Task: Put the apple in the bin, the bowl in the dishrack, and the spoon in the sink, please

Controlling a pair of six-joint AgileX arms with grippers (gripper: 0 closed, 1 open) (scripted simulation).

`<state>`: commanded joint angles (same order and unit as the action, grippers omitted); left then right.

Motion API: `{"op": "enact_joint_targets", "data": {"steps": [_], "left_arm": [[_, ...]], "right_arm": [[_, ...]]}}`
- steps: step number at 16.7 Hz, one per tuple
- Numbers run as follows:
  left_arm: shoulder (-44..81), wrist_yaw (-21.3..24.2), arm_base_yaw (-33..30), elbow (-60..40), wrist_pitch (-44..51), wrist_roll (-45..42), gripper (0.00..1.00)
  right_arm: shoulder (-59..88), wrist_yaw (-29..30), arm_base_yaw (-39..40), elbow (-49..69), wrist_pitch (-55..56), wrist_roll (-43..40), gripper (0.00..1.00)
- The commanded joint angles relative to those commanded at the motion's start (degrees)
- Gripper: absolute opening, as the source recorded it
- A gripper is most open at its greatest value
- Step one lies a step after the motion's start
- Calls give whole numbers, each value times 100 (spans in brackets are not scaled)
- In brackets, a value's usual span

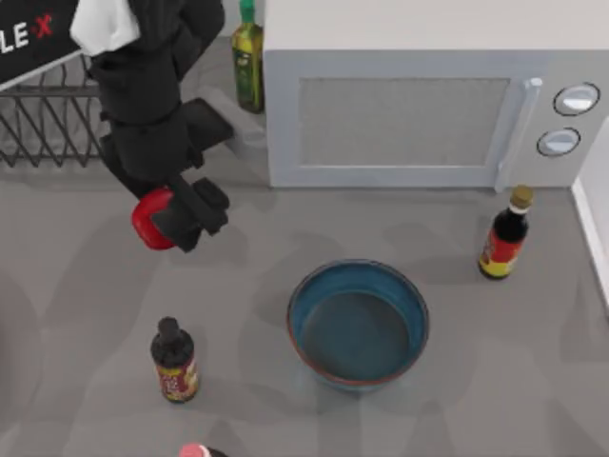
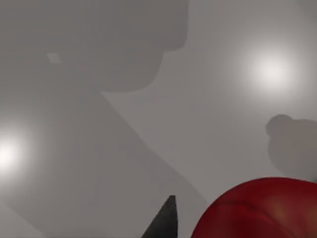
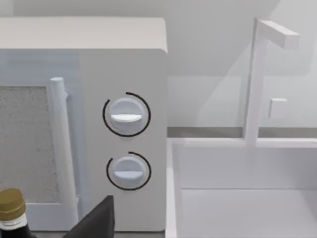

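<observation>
A: Where is the apple (image 1: pixel 149 218)?

B: Clamped in the left gripper (image 1: pixel 171 217), held over the grey table (image 1: pixel 86 314) toward its left side, in front of the dishrack (image 1: pixel 48 124). In the left wrist view the red fruit (image 2: pixel 257 210) sits right at the camera, with 1 dark fingertip (image 2: pixel 163 223) beside it and bare tabletop behind.

A: And the bowl (image 1: pixel 358 322)?

B: Standing upright on the table, near the middle, in front of the microwave (image 1: pixel 419 105). Teal inside, reddish-brown rim, well apart from the gripper.

A: What else is around?

B: 1 dark sauce bottle (image 1: pixel 174 360) stands left of the bowl, below the held apple. Another dark bottle (image 1: pixel 505 233) with a tan cap stands right of the bowl, near the microwave's front corner. A green oil bottle (image 1: pixel 248 57) stands against the microwave's left side.

A: The right arm?

B: Its wrist camera faces the microwave's 2 round dials (image 3: pixel 127 115), with the white sink (image 3: pixel 242 188) and its faucet (image 3: pixel 257 79) just beside. A dark part of the right gripper (image 3: pixel 96 220) shows at the edge; I cannot tell whether its fingers are apart or together.
</observation>
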<state>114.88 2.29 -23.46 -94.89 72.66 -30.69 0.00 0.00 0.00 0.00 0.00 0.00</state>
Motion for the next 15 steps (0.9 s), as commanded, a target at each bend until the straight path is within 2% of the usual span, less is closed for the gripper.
{"op": "enact_joint_targets", "data": {"steps": [2, 4, 10, 12, 15], "left_arm": [[-41, -201, 201, -6, 122, 197, 0], [-176, -601, 621, 35, 304, 628, 0], [-753, -2218, 2439, 253, 943, 2514, 0], [-912, -2473, 2700, 324, 1040, 2780, 0], [-948, -2513, 2741, 342, 1050, 2822, 0]], "right_arm": [[0, 0, 0, 0, 0, 0, 100], [0, 0, 0, 0, 0, 0, 100], [0, 0, 0, 0, 0, 0, 100], [0, 0, 0, 0, 0, 0, 100], [0, 0, 0, 0, 0, 0, 100]]}}
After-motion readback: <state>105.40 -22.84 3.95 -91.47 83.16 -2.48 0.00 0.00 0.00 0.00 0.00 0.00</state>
